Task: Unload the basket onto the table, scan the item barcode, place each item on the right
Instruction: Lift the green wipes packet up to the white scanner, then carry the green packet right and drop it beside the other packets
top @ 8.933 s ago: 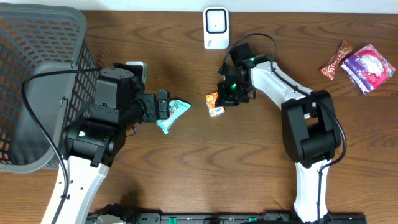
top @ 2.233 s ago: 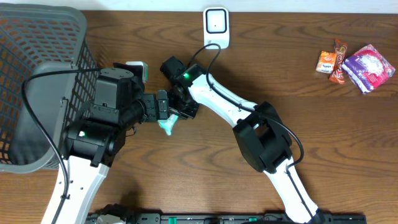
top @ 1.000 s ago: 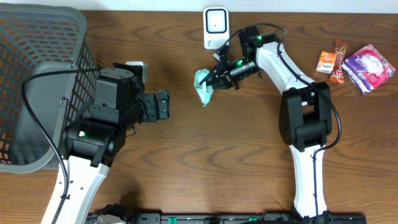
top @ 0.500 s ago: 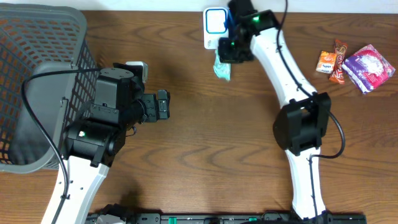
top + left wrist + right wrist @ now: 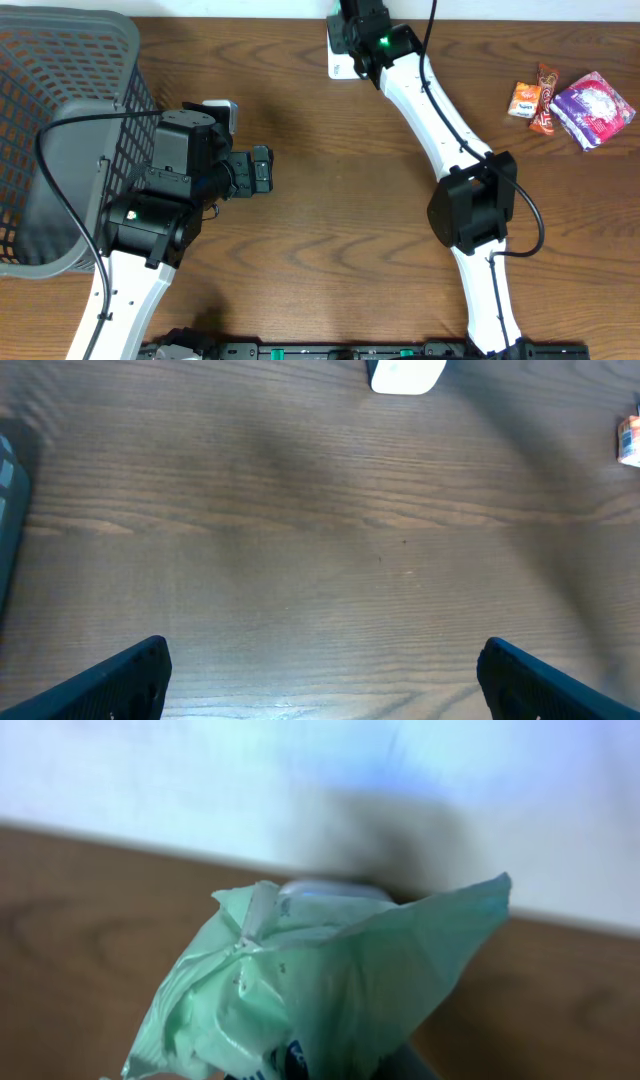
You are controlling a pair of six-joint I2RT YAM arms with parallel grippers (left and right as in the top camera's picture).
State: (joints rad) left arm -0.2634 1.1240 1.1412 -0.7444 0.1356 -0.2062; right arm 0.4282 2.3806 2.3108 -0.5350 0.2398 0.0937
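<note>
Item: mint-green packet (image 5: 320, 990), soft crinkly film, likely light and slippery; best pinched at a sealed edge.
Location: clenched in right gripper (image 5: 349, 24), apparently just before the white scanner (image 5: 337, 68); barcode unseen.
Left gripper (image 5: 320, 678): splayed wide, empty, above table (image 5: 300, 560).

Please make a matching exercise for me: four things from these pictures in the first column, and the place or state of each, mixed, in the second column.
Things:
1. green packet
2. basket
3. purple packet
4. left fingers

Place or state:
A. far right of the table
B. wide open, holding nothing
C. far left of the table
D. lifted up in front of the scanner

Pairs: 1-D, 2-C, 3-A, 4-B
</note>
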